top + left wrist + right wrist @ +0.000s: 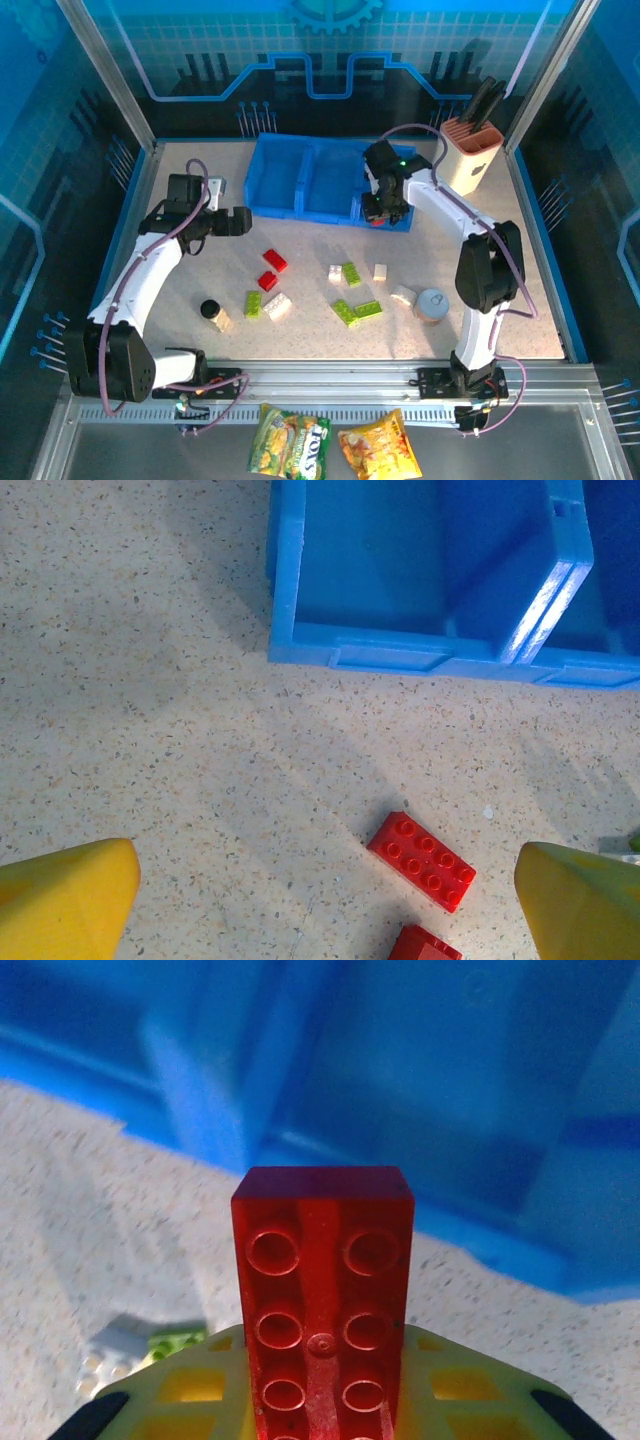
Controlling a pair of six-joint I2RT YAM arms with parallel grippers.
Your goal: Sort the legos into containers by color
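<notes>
My right gripper (381, 207) hangs over the front edge of the blue tray's (300, 175) right compartment, shut on a red brick (376, 220). In the right wrist view the red brick (325, 1300) stands with its studded top showing, clamped between the yellow fingers (190, 1390), and the tray (450, 1080) lies beyond it. My left gripper (240, 222) is open just left of the tray. Its yellow fingertips (60, 900) stand wide apart above the table, with a red brick (422, 860) and part of a second (425, 945) between them. Red (275, 261), lime green (345, 313) and white (278, 306) bricks lie scattered mid-table.
A beige knife block (472, 150) stands at the back right. A grey tin can (432, 305) sits beside a white brick (403, 296), and a dark-capped bottle (211, 312) stands front left. Two snack bags (290, 445) lie below the table's front rail.
</notes>
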